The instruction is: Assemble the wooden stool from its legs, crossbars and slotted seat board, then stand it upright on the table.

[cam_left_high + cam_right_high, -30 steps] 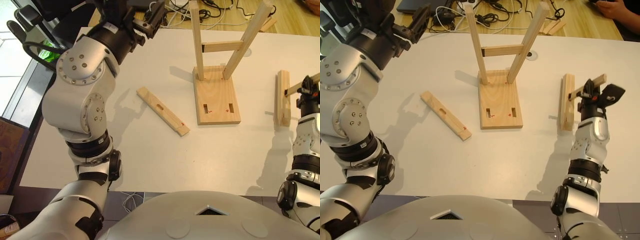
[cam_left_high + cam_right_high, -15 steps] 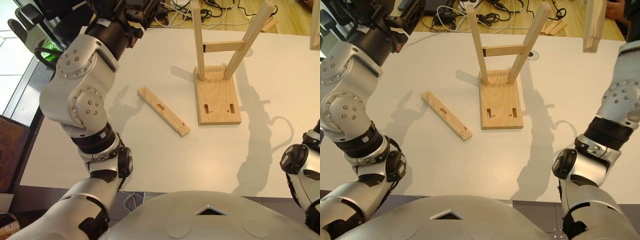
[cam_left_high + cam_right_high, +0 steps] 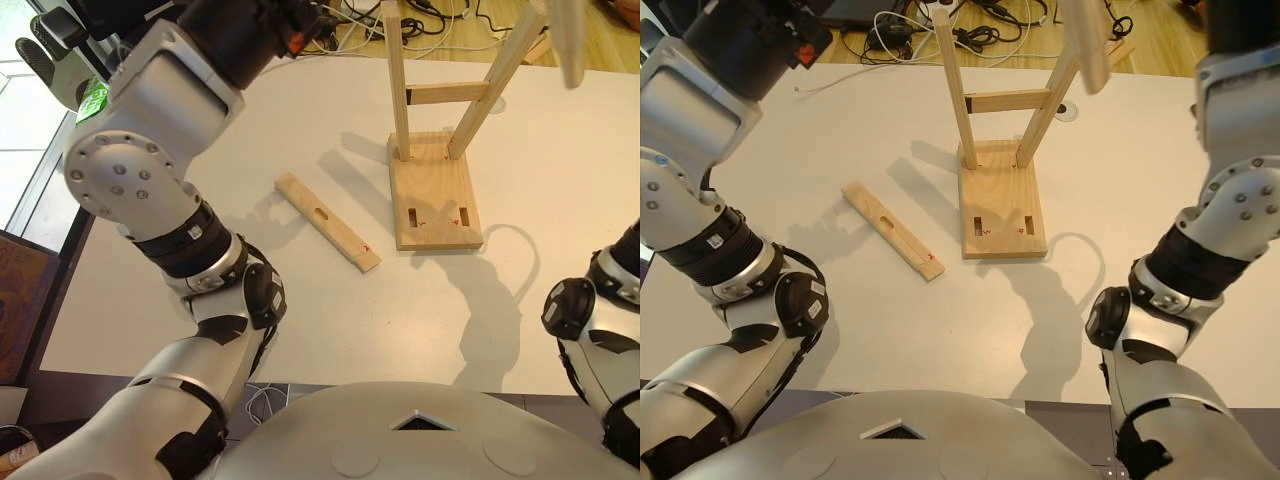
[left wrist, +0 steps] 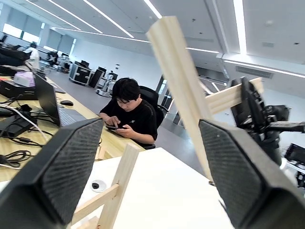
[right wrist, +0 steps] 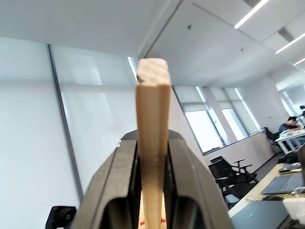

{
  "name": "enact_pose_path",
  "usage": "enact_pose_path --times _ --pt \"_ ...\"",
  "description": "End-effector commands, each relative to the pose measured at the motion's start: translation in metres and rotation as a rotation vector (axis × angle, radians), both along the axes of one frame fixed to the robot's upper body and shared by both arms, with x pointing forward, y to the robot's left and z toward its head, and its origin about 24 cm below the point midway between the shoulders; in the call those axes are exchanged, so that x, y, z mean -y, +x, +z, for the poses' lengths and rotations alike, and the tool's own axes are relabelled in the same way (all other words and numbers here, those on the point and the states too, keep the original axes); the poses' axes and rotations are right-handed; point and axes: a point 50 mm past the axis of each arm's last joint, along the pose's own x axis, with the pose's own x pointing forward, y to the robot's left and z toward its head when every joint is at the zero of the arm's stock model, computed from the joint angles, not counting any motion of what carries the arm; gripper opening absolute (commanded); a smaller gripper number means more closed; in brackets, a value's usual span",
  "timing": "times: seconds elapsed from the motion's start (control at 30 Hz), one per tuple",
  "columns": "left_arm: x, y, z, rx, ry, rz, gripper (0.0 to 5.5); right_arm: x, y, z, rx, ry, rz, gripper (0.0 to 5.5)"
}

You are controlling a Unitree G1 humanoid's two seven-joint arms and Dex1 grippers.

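Lifted higher, the pale wooden stool leg (image 3: 1088,45) is clamped in the right gripper (image 5: 152,157); the left gripper (image 4: 152,171) is spread open.

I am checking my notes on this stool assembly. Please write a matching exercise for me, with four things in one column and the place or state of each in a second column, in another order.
Things
1. flat pale wooden seat board with slots
2. loose pale wooden bar with one slot
3. long pale wooden leg piece
4. left pincer

Places or states
a. clamped in the right pincer, raised above the table
b. lying flat on the white table, left of the board
c. open, holding nothing
d. flat on the table, two upright legs standing in it

Pairs: 1-d, 2-b, 3-a, 4-c
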Motion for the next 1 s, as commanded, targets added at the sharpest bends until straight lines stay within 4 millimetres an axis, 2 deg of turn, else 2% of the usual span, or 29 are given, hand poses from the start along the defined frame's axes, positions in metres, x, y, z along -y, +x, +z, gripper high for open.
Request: enact_pose_path --times 0.03,0.17,0.37,0.6,0.77,1.0 --pt "0.005 -0.006 0.002 -0.005 0.001 -0.092 3.69 -0.016 -0.007 -0.011 -0.029 0.032 0.134 0.39" --pt "0.01 -0.02 -0.01 -0.037 -0.024 -0.169 3.69 -0.032 -0.016 -0.024 -0.067 0.065 0.243 0.39" --pt "0.007 -0.03 -0.024 -0.115 -0.055 -0.166 3.69 -0.028 -0.02 -0.024 -0.081 0.13 0.262 0.39" --pt "0.008 -0.034 -0.019 -0.127 -0.085 -0.171 3.69 -0.033 -0.023 -0.028 -0.113 0.154 0.32 0.39" --pt "0.011 -0.037 -0.013 -0.139 -0.152 -0.23 3.69 -0.042 -0.029 -0.037 -0.154 0.186 0.411 0.39" --pt "0.015 -0.041 -0.01 -0.15 -0.193 -0.283 3.69 -0.046 -0.031 -0.039 -0.173 0.214 0.461 0.39"
